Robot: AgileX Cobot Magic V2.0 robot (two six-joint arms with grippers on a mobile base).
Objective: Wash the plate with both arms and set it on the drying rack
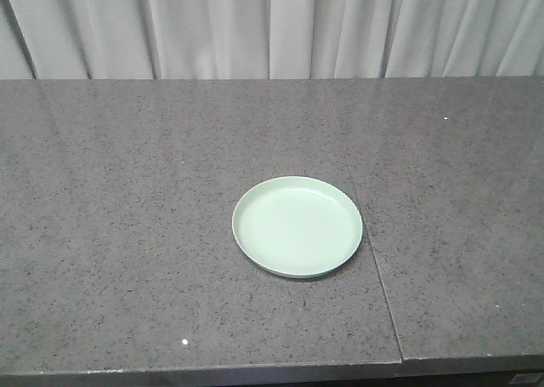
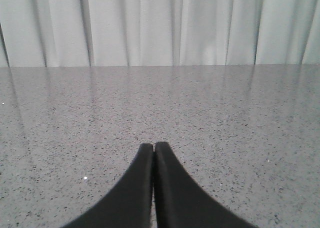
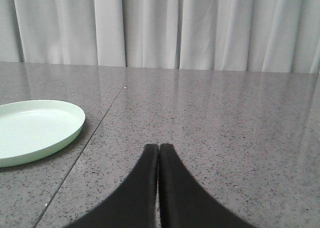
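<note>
The pale mint-green plate lies flat on the grey speckled counter, a little right of centre in the front view. At the left edge of the right wrist view the plate shows again, well left of my right gripper. That gripper is shut, black tips pressed together over bare counter with nothing held. My left gripper is shut too, over bare counter, and no plate shows in its view. Neither arm appears in the front view. The drying rack is out of view.
A thin seam runs front to back across the counter just right of the plate. Pale pleated curtains hang behind the counter's far edge. The counter's front edge lies near the bottom of the front view.
</note>
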